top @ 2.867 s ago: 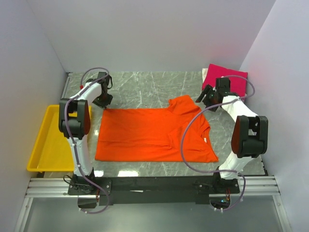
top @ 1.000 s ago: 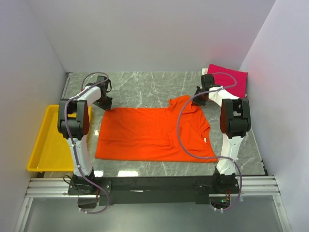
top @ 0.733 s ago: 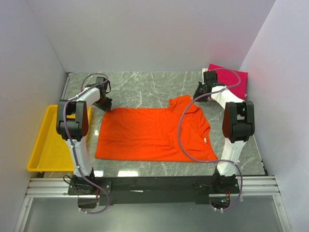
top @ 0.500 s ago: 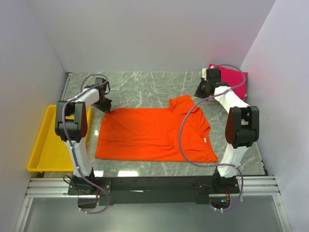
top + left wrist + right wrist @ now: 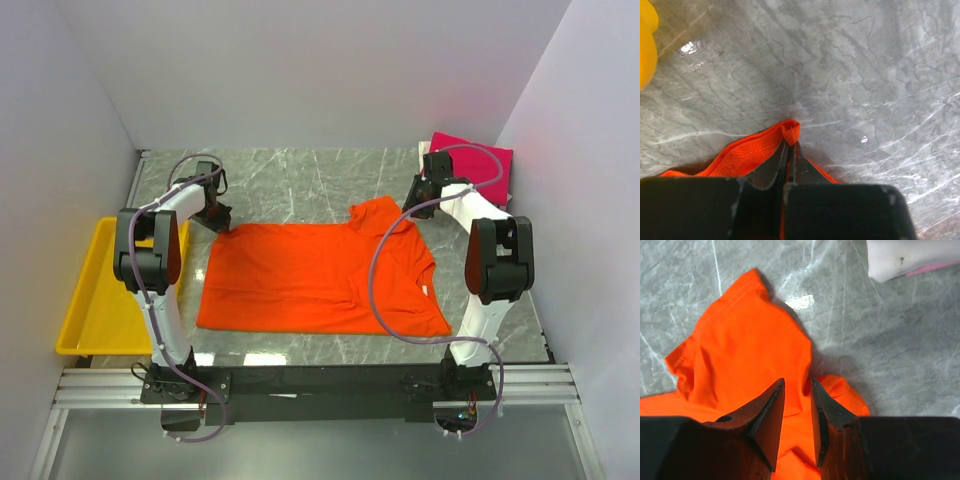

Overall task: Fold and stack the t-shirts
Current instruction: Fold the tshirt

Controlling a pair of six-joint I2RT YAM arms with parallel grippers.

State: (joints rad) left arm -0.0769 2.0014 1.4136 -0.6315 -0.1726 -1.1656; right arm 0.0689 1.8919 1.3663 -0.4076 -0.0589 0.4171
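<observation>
Top external view: the orange t-shirt (image 5: 310, 280) lies spread flat on the marble table (image 5: 300, 175), not yet folded. At its far left corner, the left gripper (image 5: 790, 147) stays clamped on the hem. The right gripper (image 5: 797, 390) has just parted to a narrow gap astride the far sleeve, so a regrasp is probably required. The magenta t-shirt (image 5: 480, 165) lies in the far right corner.

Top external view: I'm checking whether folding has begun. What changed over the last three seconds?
The right arm swung its elbow inward and the right gripper settled over the far sleeve of the orange t-shirt, jaws apart. The left gripper closed on that shirt's far left corner. The shirt itself, the pink t-shirt and the yellow tray did not move.
</observation>
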